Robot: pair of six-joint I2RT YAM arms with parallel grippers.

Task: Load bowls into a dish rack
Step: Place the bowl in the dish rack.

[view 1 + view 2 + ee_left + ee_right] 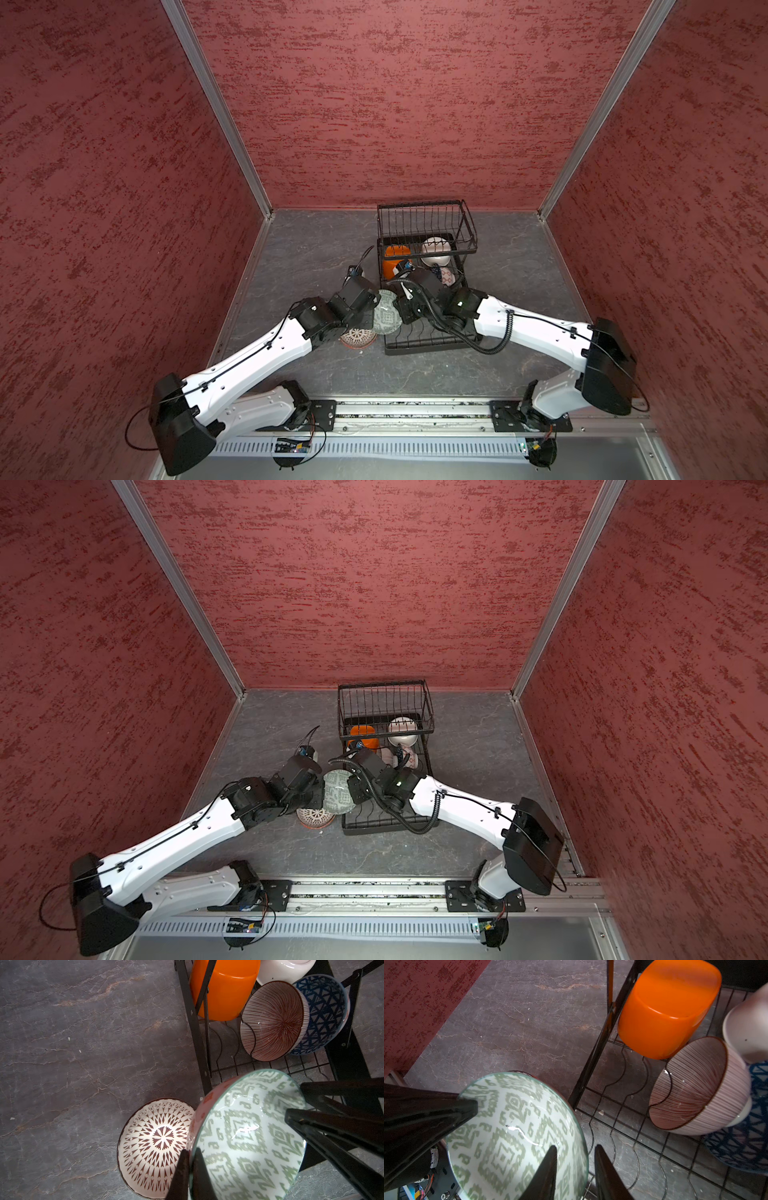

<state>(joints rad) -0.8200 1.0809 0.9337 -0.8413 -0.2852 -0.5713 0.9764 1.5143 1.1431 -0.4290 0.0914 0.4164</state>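
Left wrist view has the left end effector (pixel 191 1152) clamped on the rim of the green-patterned bowl (pixel 245 1136), which hangs tilted on edge at the side bar of the dish rack (pixel 195 1032). From the right wrist, the right end effector (pixel 576 1147) straddles the opposite rim, one finger inside and one outside, jaws apart and not yet gripping.

A thin glazed rim is likely slippery. If the left lets go before the right bites, the bowl would probably drop onto the red-patterned bowl (pixel 153 1142) lying just below on the table (pixel 83 1064), or strike the rack's bar. Two arms pulling unevenly could also twist it loose. Further inside the rack sit the orange bowl (pixel 224 991), striped bowl (pixel 274 1020), blue bowl (pixel 324 1014) and white bowl (pixel 284 970), which a careless swing could knock.

Dark grey, veined and flecked with pale crumbs, the table sits between red textured walls (pixel 395 104) with aluminium corner posts (pixel 216 108).
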